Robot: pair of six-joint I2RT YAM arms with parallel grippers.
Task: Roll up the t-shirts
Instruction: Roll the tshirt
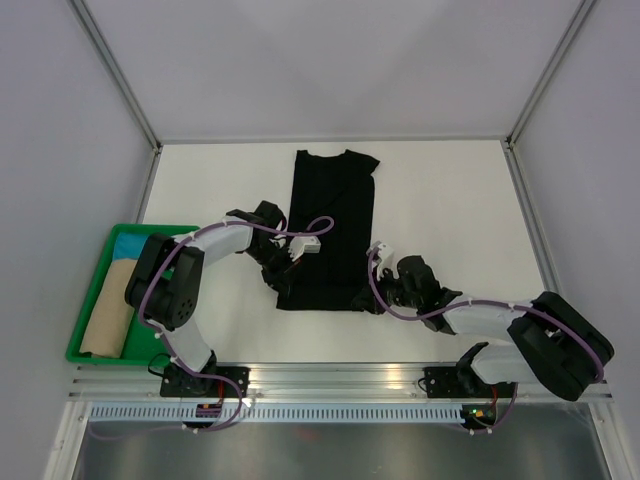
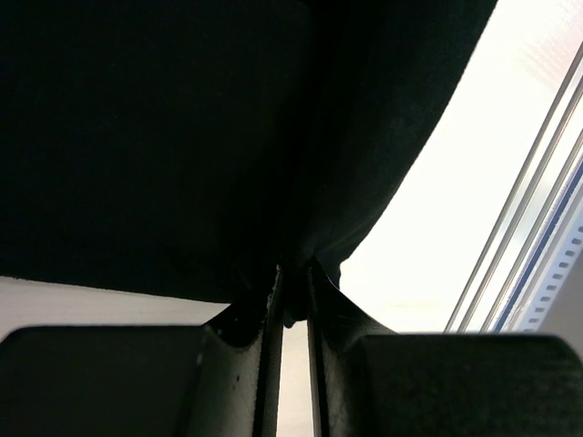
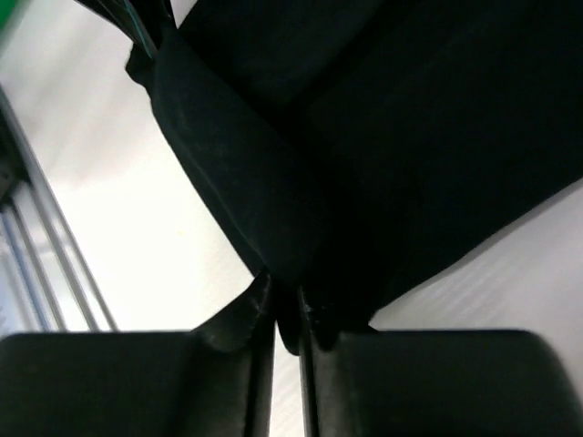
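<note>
A plain black t-shirt (image 1: 333, 215) lies folded into a long strip on the white table, collar end far, hem near. My left gripper (image 1: 281, 284) is shut on the shirt's near left hem corner; the left wrist view shows black cloth (image 2: 164, 137) pinched between the fingers. My right gripper (image 1: 372, 297) is shut on the near right hem corner; the right wrist view shows the cloth (image 3: 383, 137) pinched and a fold lifted. A tan roll (image 1: 107, 320) and a turquoise-blue roll (image 1: 128, 245) lie in the green tray.
The green tray (image 1: 88, 300) stands at the table's left near edge. Enclosure walls and metal posts (image 1: 527, 110) bound the table. An aluminium rail (image 1: 340, 375) runs along the near edge by the arm bases.
</note>
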